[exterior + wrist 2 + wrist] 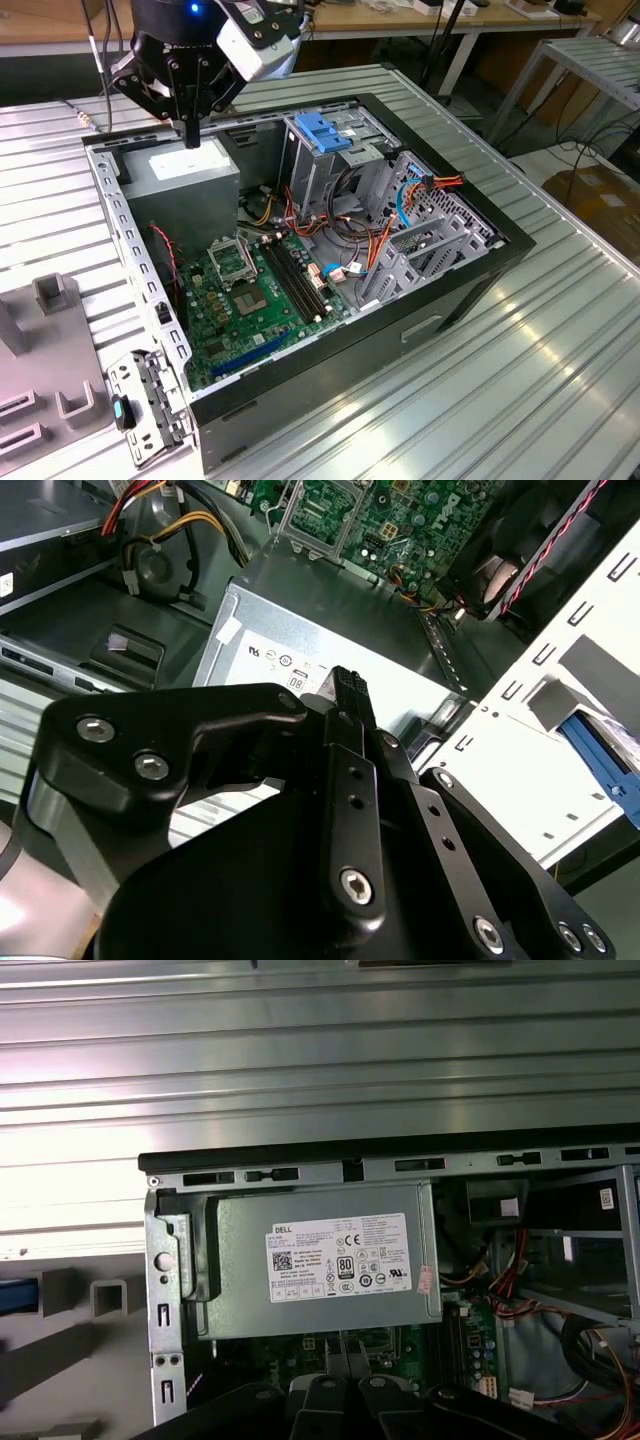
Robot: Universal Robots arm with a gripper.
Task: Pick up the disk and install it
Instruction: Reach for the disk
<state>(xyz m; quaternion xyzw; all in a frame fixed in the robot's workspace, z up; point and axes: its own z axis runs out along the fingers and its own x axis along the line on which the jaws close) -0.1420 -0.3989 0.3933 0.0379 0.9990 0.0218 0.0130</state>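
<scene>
The tool (190, 132) hangs empty with its fingers (350, 770) together just above the grey power supply (185, 185) inside the open computer case (470, 290), while the disk (18, 1295), which I judge from a blue rail edge in the first wrist view, lies outside the case by the grey fixture (40, 365), well apart from the tool. To pick well, the tool should open before descending, stay clear of the case wall and take the disk level across its middle. I count one tool, one disk, one power supply and one blue-handled cage (325, 135).
</scene>
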